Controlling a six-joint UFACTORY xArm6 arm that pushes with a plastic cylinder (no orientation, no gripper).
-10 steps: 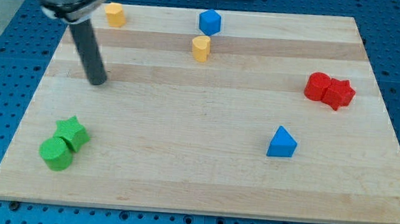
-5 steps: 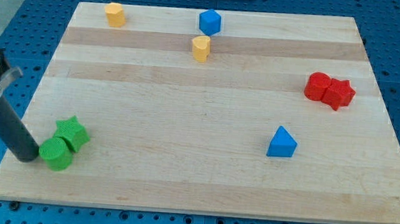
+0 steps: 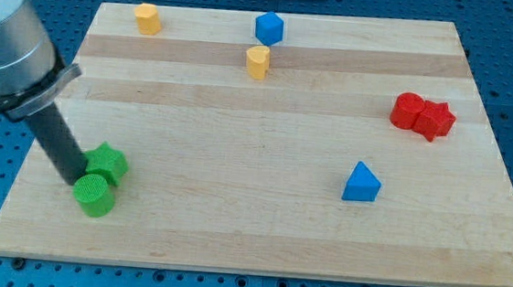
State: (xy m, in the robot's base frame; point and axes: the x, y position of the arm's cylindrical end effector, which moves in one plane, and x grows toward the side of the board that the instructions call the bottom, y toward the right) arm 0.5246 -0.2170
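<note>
My tip [image 3: 71,178] rests on the wooden board [image 3: 259,226] at the view's lower left. It touches the left side of the green cylinder [image 3: 95,195] and the green star [image 3: 106,163], which sit pressed together. The dark rod rises up and to the left from there. The other blocks lie far from the tip.
A yellow hexagon [image 3: 146,17] sits at the top left and a yellow heart [image 3: 258,61] near the top middle, below a blue cube [image 3: 268,28]. Two red blocks [image 3: 422,115] touch at the right. A blue triangle [image 3: 362,183] lies at the lower right.
The rod swept from the board's upper left down to the green pair, then pushed both green blocks a little to the right and the star upward.
</note>
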